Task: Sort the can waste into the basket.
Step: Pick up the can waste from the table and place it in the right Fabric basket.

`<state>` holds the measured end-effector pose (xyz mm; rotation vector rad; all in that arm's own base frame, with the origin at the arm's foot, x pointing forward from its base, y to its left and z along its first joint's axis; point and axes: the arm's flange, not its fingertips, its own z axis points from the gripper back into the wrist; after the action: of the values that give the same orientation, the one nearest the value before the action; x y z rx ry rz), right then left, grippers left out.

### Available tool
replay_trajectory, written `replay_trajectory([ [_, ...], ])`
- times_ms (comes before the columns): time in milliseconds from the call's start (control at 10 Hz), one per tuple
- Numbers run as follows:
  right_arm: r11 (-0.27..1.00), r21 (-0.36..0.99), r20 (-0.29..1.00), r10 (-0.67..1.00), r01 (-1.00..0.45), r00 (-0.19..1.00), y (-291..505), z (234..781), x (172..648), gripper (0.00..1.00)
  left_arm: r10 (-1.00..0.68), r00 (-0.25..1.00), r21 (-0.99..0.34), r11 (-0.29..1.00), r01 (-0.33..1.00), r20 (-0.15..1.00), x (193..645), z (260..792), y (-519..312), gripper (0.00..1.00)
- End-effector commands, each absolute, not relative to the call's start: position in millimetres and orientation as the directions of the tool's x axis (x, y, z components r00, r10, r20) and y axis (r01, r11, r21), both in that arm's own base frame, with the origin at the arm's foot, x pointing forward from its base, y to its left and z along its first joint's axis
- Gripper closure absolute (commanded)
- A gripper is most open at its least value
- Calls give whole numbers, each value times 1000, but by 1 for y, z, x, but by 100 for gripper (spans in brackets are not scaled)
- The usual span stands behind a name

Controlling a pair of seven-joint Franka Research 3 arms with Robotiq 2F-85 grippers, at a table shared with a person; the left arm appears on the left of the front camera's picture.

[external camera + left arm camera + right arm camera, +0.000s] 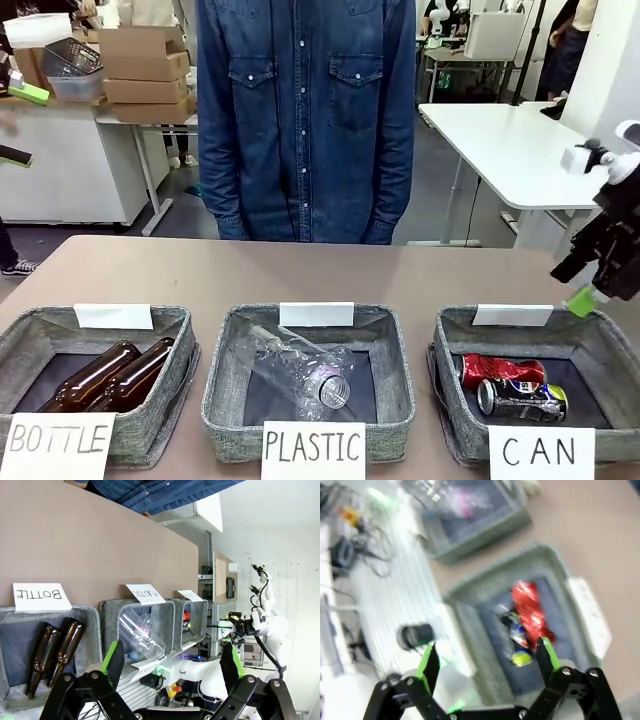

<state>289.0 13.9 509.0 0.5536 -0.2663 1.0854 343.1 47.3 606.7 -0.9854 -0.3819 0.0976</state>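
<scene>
Both dented cans, the crumpled red metal one point(500, 369) and the dark blue one with silver ends point(521, 400), lie inside the grey woven-fabric basket signed "CAN" point(455, 330), so the right pincer point(487, 662), spread wide and empty above that basket, should just lift straight clear of its rim.

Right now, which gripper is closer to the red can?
Right. The right gripper hangs open above the CAN basket holding the red can; the left gripper is open, off by the BOTTLE bin.

Open air above the CAN basket point(455, 340)

Its right side lies bare; the red can point(500, 369) and dark can point(520, 400) fill the middle and left, the right gripper point(590, 292) hanging at 2 o'clock.
</scene>
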Motion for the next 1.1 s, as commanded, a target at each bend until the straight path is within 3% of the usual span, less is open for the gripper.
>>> replay_trajectory([
  [0, 85, 866, 499, -105, -492, 860, 12, 540, 305, 0, 235, 930, -822, 560, 108, 282, 342, 606, 50, 0],
  [100, -11, 940, 323, -301, -342, 897, 9, 546, 314, 0, 235, 930, -822, 560, 108, 282, 342, 606, 50, 0],
  [300, -245, 955, 62, -389, -168, 919, 6, 546, 326, 0, 235, 930, -822, 560, 108, 282, 342, 606, 50, 0],
  [500, -261, 963, -86, -518, -62, 851, 9, 539, 345, 0, 235, 930, -822, 560, 108, 282, 342, 606, 50, 0],
  [700, -155, 981, -4, -608, -115, 794, 14, 533, 359, 0, 235, 930, -822, 560, 108, 282, 342, 606, 50, 0],
  [800, 53, 930, 360, 73, -364, 930, -5, 529, 354, 0, 235, 930, -822, 560, 108, 282, 342, 606, 50, 0],
  [1000, 53, 930, 360, 73, -364, 930, -5, 529, 354, 0, 235, 930, -822, 560, 108, 282, 342, 606, 50, 0],
])
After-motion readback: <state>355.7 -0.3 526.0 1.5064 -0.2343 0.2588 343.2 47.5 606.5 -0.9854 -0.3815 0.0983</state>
